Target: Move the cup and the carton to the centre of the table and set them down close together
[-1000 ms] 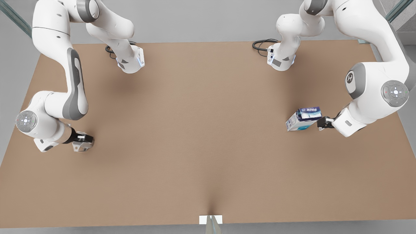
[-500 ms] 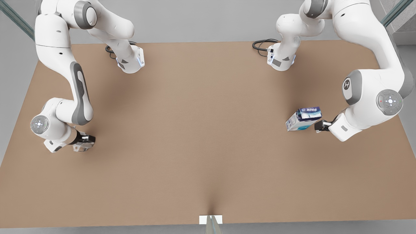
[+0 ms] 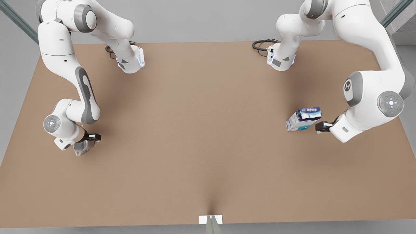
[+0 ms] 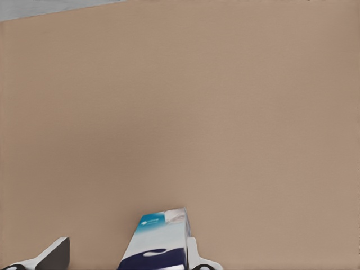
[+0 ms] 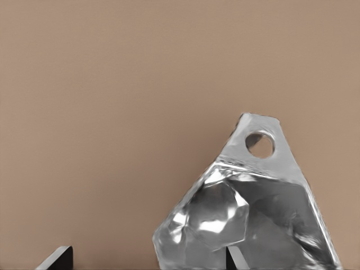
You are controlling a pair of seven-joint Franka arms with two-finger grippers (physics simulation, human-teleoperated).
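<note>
The cup [image 3: 83, 147] sits low at the front view's left side of the table [image 3: 201, 136], just beside the black fingertips of the right gripper [image 3: 92, 138]; its faceted grey-white body looks tipped rather than upright, and I cannot tell whether anything is in it. In the right wrist view the cup [image 5: 247, 214] shows glossy angular facets and a round hole near its narrow end, with one dark fingertip [image 5: 233, 260] in front of its wall and the other [image 5: 56, 260] well apart on bare table, so the right gripper stands spread with the cup against one finger, not pinched. The carton [image 3: 304, 119] stands at the front view's right side, tilted, its blue labelled top facing up, with the left gripper [image 3: 321, 126] just beside its end. In the left wrist view the carton [image 4: 157, 242] lies between the fingers, close against one pale fingertip [image 4: 194, 260] while the other [image 4: 53, 256] is clear of it; this gripper is likewise spread.
</note>
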